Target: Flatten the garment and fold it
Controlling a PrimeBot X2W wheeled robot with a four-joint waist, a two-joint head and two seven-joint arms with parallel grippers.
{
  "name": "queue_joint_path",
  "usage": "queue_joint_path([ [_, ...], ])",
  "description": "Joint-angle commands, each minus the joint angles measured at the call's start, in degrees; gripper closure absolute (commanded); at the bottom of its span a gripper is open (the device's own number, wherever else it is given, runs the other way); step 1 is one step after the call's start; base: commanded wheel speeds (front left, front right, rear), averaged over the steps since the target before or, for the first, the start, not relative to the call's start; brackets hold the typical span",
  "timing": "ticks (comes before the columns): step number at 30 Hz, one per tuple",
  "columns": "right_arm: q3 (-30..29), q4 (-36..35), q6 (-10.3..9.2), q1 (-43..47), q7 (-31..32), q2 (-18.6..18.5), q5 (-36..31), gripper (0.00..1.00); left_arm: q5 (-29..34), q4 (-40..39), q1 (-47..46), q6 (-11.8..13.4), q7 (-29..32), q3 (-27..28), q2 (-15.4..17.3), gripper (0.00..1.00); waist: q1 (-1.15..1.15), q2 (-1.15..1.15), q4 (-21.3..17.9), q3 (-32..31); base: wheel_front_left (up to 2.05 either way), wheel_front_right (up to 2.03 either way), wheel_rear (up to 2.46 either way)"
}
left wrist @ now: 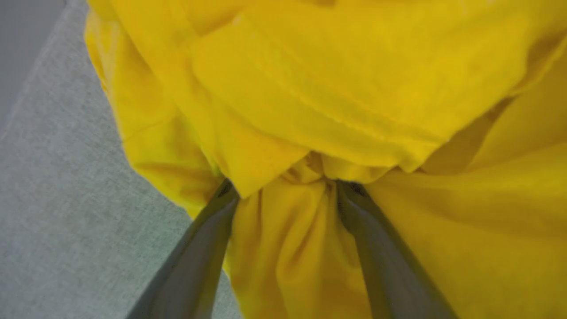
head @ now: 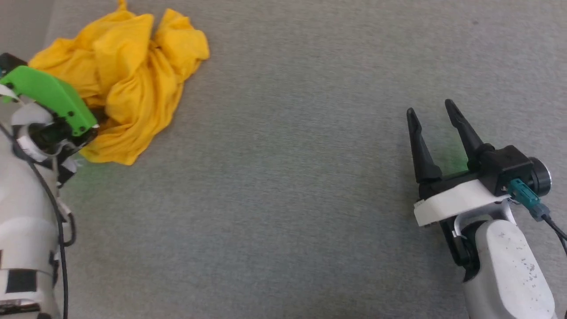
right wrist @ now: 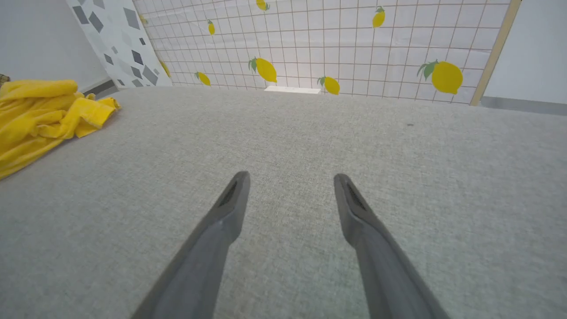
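In the head view, a grey, cloth-covered counter (head: 288, 199) is seen. The garment (head: 128, 84) is bunched in a yellow heap at ten o'clock, near the counter's edge. The right tool (head: 429, 107) is spread wide at four o'clock with nothing in it, well apart from the garment.

In the left wrist view, the left tool (left wrist: 283, 186) is spread wide. Yellow folds are bunched between its fingers, and its tips are hidden under a fold.

In the right wrist view, a wall sheet (right wrist: 354, 44) with squares and yellow lemons is seen at twelve o'clock. A white panel (right wrist: 119, 40) with grey shapes is seen at eleven o'clock.
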Motion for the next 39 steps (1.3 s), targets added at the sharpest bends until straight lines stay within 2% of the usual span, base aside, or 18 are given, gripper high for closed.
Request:
queue_joint_path([
  [1,-0.2,0.5,-0.09,-0.5,-0.7,0.0,0.5,0.00,-1.1,1.3,4.7,0.2,2.5,-1.0,-3.0,0.33,-0.01,-0.01,-1.7,0.0,0.00,0.00,0.00],
  [2,-0.3,0.9,-0.09,-0.4,-0.9,0.0,0.7,0.00,-1.5,0.5,5.6,-0.2,3.4,-1.1,-3.0,0.74,-0.01,-0.01,-1.5,-0.9,0.00,0.00,0.00],
  [3,-0.4,1.2,-0.09,-0.2,-1.1,0.0,0.7,0.00,-1.6,-0.5,6.2,-0.4,3.4,-1.1,-2.8,1.00,-0.01,-0.01,-1.3,-1.8,0.00,0.00,0.00],
  [5,-0.8,2.0,-0.09,0.2,-1.5,0.0,0.9,0.00,-0.9,-3.0,6.9,-1.4,1.6,-1.3,-1.9,1.00,-0.01,-0.01,-0.8,-4.1,0.00,0.00,0.00],
  [7,-1.3,2.8,-0.09,0.9,-1.8,0.0,1.1,0.00,1.0,-6.0,7.2,-2.3,-3.1,-1.6,-0.7,1.00,-0.01,-0.01,-0.2,-6.8,0.00,0.00,0.00],
  [12,-2.2,4.6,-0.09,3.3,-2.4,0.0,2.3,0.00,6.5,-11.4,5.6,-6.3,-16.8,-3.5,1.7,1.00,-0.01,-0.01,0.7,-13.9,0.00,0.00,0.00],
  [17,-2.7,5.6,-0.09,6.2,-2.6,0.0,3.7,0.00,12.4,-14.4,1.9,-8.5,-31.2,-5.9,1.9,1.00,-0.01,-0.01,0.4,-20.1,0.00,0.00,0.00],
  [22,-3.4,5.5,-0.09,8.8,-1.8,0.0,3.3,0.00,16.3,-15.9,-2.7,-10.0,-41.7,-9.0,-0.6,1.00,-0.01,-0.01,-1.4,-24.4,0.00,0.00,0.00],
  [26,-4.1,4.5,-0.09,10.3,-1.1,0.0,3.2,0.00,18.1,-17.1,-5.5,-10.7,-46.7,-11.6,-3.5,1.00,-0.01,-0.01,-4.3,-26.7,0.00,0.00,0.00],
  [33,-4.6,2.4,-0.09,12.0,0.3,0.0,3.4,0.00,18.0,-18.6,-7.3,-11.3,-50.7,-15.2,-10.0,1.00,-0.01,-0.01,-10.7,-28.3,0.00,0.00,0.00],
  [39,-5.6,0.6,-0.09,13.1,1.5,0.0,2.7,0.00,16.3,-17.8,-4.1,-11.2,-51.3,-18.2,-15.5,1.00,-0.01,-0.01,-15.9,-27.9,0.00,0.00,0.00],
])
